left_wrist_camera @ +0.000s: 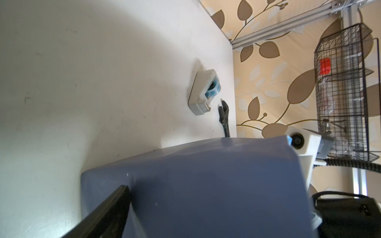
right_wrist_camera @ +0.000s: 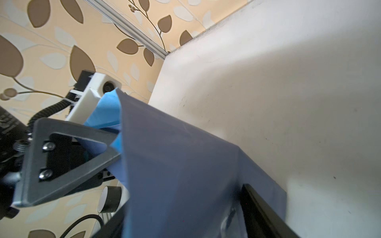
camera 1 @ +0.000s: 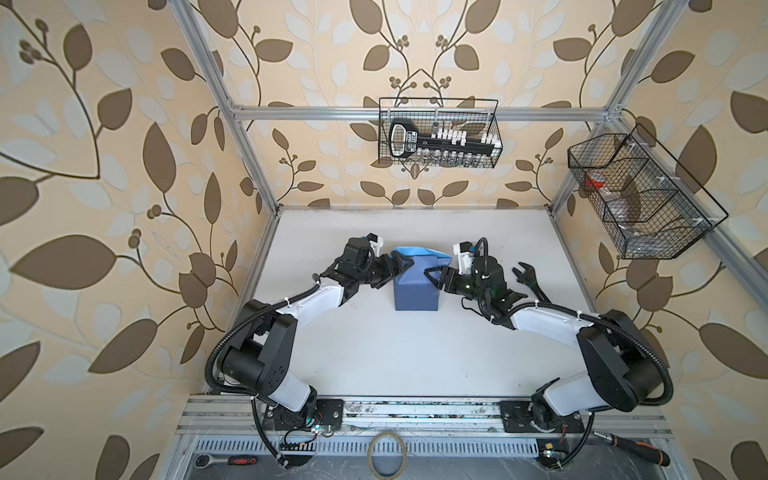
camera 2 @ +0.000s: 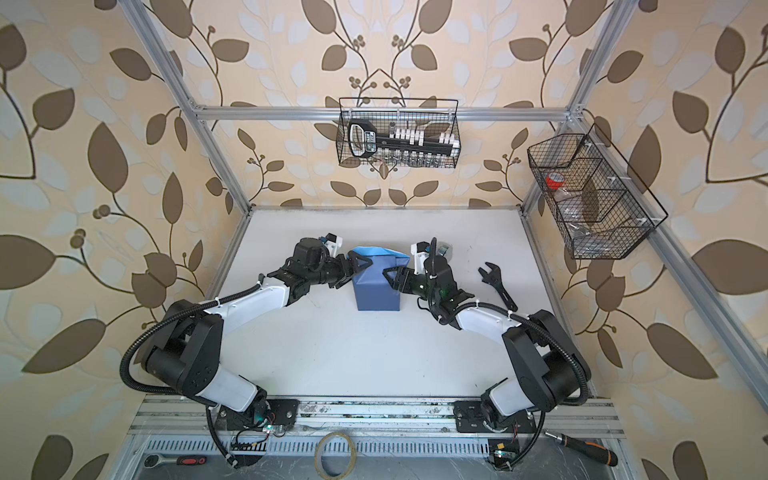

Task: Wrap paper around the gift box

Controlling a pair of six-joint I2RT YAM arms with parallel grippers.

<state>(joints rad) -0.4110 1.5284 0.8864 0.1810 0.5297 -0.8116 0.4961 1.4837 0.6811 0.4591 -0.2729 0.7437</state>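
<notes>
Paper point(camera 1: 413, 291): slate-blue face outward, folded round a boxy form at mid-table point(camera 1: 374, 357), light-blue inner face shown at its far end. The gift box was covered from sight. Left gripper point(camera 1: 400, 266): jaws were set wide at the far left corner, touching paper. Right gripper point(camera 1: 432, 277): laid against the right side, jaws open, whether closing not discernible.

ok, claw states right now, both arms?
Left claw: open wide, finger against the slate-blue wrapping paper.
Right claw: against it; open; whether closing cannot be told.
</notes>
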